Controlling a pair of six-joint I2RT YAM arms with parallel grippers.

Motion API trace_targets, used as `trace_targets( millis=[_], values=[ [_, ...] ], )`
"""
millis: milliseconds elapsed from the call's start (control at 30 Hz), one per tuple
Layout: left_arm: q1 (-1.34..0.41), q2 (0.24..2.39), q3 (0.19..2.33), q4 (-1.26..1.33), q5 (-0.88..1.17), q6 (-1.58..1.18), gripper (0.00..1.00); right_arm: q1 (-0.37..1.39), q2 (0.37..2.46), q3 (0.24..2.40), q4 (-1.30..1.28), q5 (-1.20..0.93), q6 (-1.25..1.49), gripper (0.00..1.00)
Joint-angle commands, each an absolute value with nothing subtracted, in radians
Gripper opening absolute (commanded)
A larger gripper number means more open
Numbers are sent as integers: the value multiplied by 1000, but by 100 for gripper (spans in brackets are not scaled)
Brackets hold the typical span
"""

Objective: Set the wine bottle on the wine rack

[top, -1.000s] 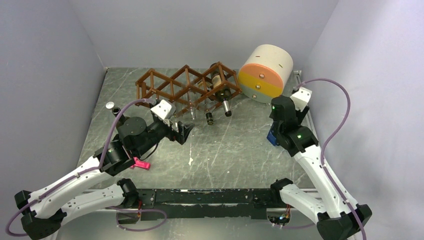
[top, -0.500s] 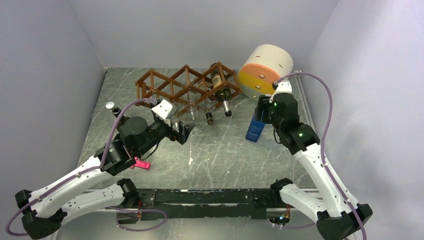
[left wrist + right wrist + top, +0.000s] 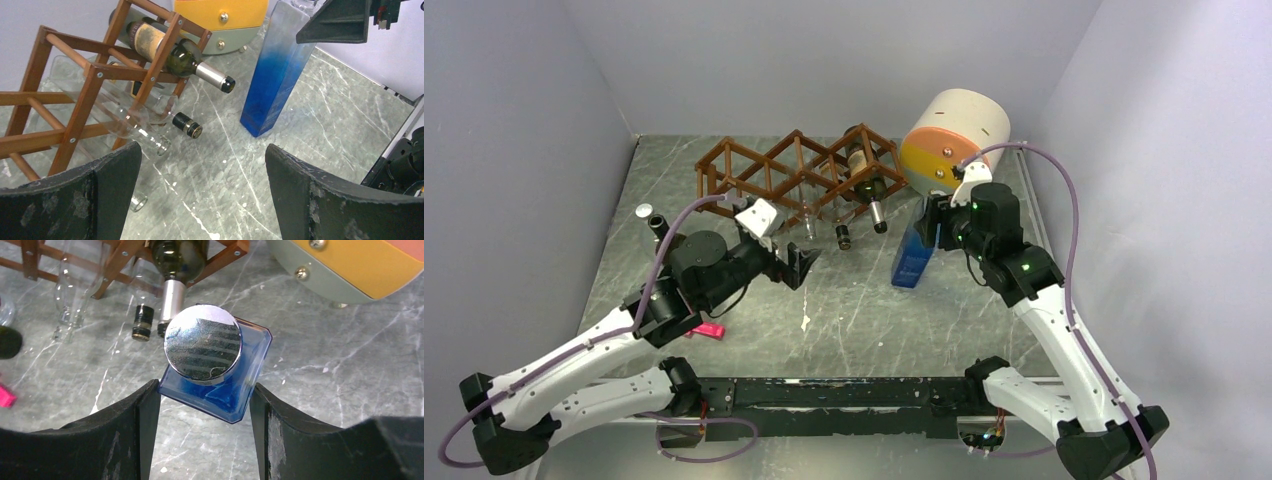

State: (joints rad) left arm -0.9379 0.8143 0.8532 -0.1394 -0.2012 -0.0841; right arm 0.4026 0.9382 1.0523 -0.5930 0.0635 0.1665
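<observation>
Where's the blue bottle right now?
The blue bottle is right of centre in the top view, held by the right gripper, in front of the right end of the wine rack.

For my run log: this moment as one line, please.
right gripper: holds blue bottle | left gripper: open, empty | blue bottle: outside wine rack

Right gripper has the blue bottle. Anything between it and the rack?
Nothing lies on the table between the blue bottle and the wine rack. But the nearest cells already hold bottles, necks sticking out toward it, and the open left gripper hangs before the rack's middle.
</observation>
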Motion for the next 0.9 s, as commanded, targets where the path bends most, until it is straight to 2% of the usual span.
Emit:
trace_targets(
  millis=[0, 167, 467, 667, 867],
  values=[
    [-933, 847, 835, -64, -123, -128, 98, 402, 894, 1105, -533, -45, 169, 31],
    [-933, 914, 779, 57, -51, -215, 98, 404, 871, 1091, -548, -117, 158, 31],
    [-975, 1132, 622, 529, 32, -199, 98, 405, 841, 1064, -556, -231, 136, 32],
    [-1019, 1347, 663, 653, 52, -142, 98, 409, 820, 1050, -550, -274, 134, 32],
    [-1044, 1461, 687, 773, 88, -169, 98, 410, 818, 1051, -536, -320, 141, 31]
  ],
)
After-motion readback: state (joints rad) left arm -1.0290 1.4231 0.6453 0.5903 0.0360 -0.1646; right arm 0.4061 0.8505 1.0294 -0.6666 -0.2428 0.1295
